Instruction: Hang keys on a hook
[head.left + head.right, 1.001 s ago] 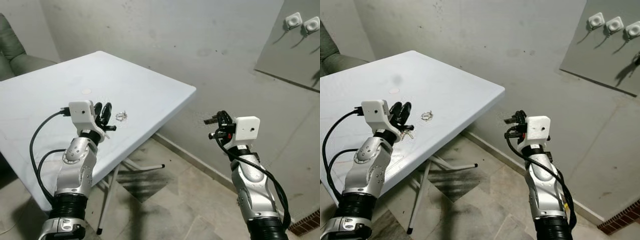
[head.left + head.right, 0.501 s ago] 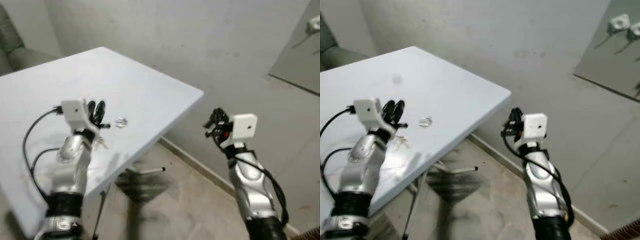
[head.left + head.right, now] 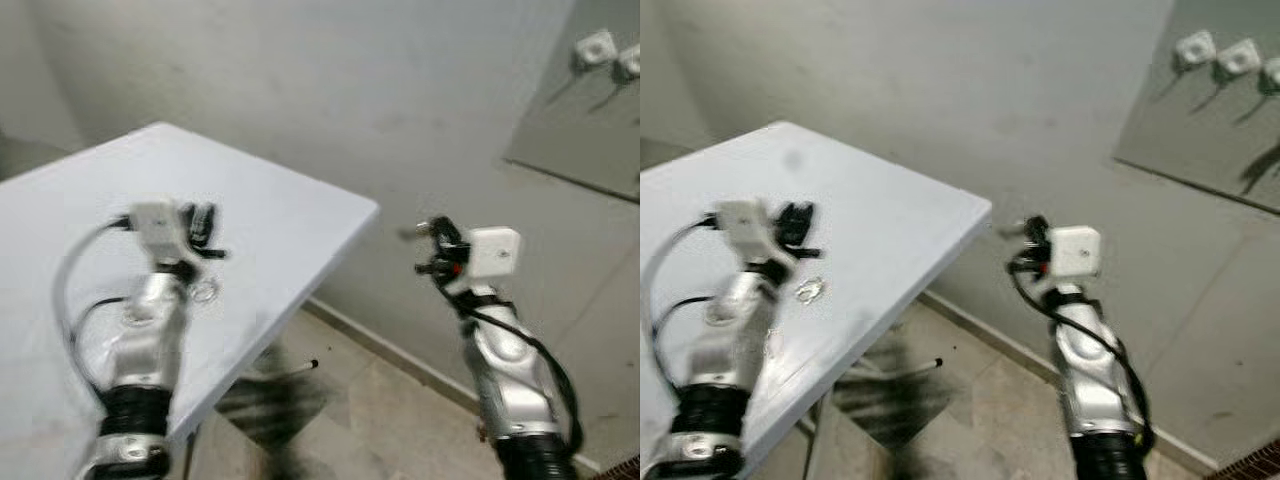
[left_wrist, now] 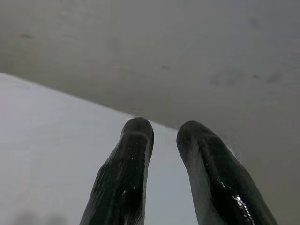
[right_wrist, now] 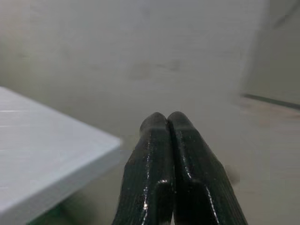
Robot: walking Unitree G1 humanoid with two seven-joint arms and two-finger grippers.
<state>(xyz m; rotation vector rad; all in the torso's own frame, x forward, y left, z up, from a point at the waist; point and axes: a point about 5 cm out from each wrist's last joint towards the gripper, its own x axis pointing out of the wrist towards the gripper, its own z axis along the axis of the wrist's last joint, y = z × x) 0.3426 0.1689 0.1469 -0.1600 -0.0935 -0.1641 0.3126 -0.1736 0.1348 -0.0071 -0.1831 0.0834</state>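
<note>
While the keys (image 3: 809, 290) lie small and blurred on the white counter (image 3: 890, 215) at the left of the frame, the left claw (image 3: 795, 222) hovers just above and beyond them, fingers slightly parted and empty, clearly the nearer one. Their long axis and pointing cannot be told. The right claw (image 3: 432, 245), pressed shut on nothing, hangs off the counter's edge, with the hooks (image 3: 1196, 46) at upper right.
</note>
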